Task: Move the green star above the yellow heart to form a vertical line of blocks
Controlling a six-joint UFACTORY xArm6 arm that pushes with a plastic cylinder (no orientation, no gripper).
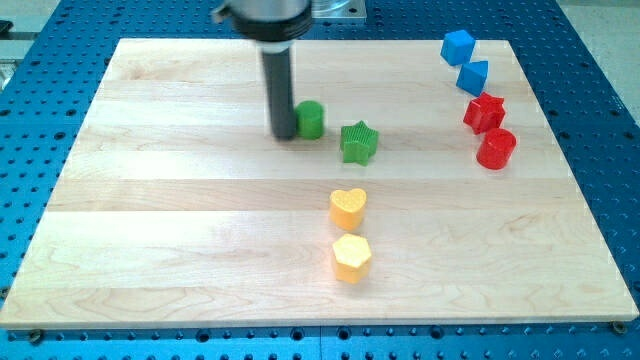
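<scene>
The green star [358,142] stands near the board's middle, above and slightly right of the yellow heart [348,207]. A yellow hexagon block [351,257] sits just below the heart. My tip [284,134] rests on the board to the left of the star, touching or nearly touching the left side of a green cylinder [310,119]. The cylinder lies between my tip and the star.
At the view's upper right, two blue blocks [457,46] [473,76] stand above a red star [484,112] and a red cylinder [496,148]. The wooden board [150,220] lies on a blue perforated table.
</scene>
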